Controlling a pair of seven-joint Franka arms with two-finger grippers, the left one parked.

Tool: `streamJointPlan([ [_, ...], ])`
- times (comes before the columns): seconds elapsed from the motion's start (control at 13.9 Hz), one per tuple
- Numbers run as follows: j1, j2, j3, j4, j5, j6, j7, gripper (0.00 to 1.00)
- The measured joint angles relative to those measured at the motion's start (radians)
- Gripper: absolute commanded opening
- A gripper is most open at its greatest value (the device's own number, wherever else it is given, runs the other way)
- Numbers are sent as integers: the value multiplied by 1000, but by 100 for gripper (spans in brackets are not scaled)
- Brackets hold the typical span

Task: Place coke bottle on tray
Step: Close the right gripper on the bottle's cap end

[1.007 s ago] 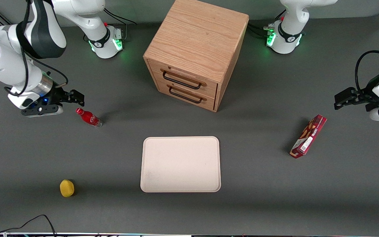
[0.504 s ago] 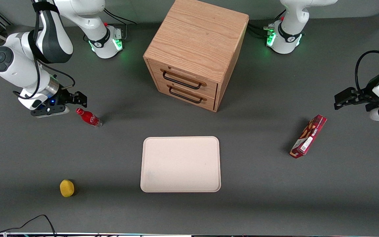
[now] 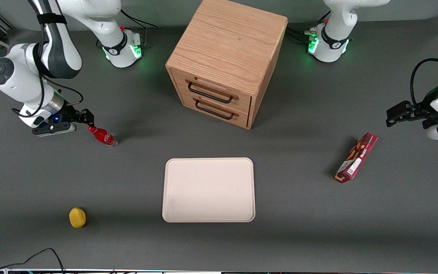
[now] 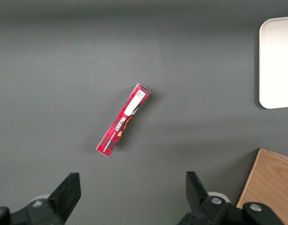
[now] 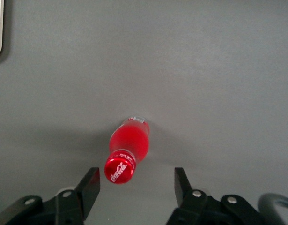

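The table point(image 3: 318, 236) is a matte dark grey sheet. Toward the working arm's end, the white right arm bends down over it in glossy rounded segments with a dark grey band at one joint, its wrist tipped low so the black gripper point(image 3: 88, 118) reaches down to about the height of the bottle's cap. Its two fingers point(image 5: 91, 183) stand wide apart, holding nothing. In the right wrist view the bottle's cap sits between them but nearer one pad, and no contact shows.

The coke bottle point(image 3: 103, 137) stands upright on the table at about 4 o'clock from the gripper, its cap right at the fingertips. It is a small, slim cylinder of glossy red with a round red cap bearing white script point(image 5: 119, 170), and a clear base. At roughly 6 o'clock from the bottle, much nearer the front camera, lies a small rounded yellow object point(image 3: 77, 217) with a dull surface.

The tray point(image 3: 208, 213) lies flat at about 4 o'clock from the bottle, well apart from it: a large pale cream rectangle with rounded corners and a low rim, smooth and bare. At 12 o'clock from the tray stands a boxy oak-grained wooden cabinet point(image 3: 230, 45) with two drawers and thin black wire handles. Toward the parked arm's end lies a narrow red printed snack box point(image 3: 356, 157), on its side.
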Motion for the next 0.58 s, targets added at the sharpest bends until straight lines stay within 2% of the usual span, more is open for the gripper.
streamJointPlan([
  [0.14, 0, 5, 20, -9, 0, 14, 0, 67],
  [0.58, 0, 34, 32, -15, 1, 55, 1, 38],
])
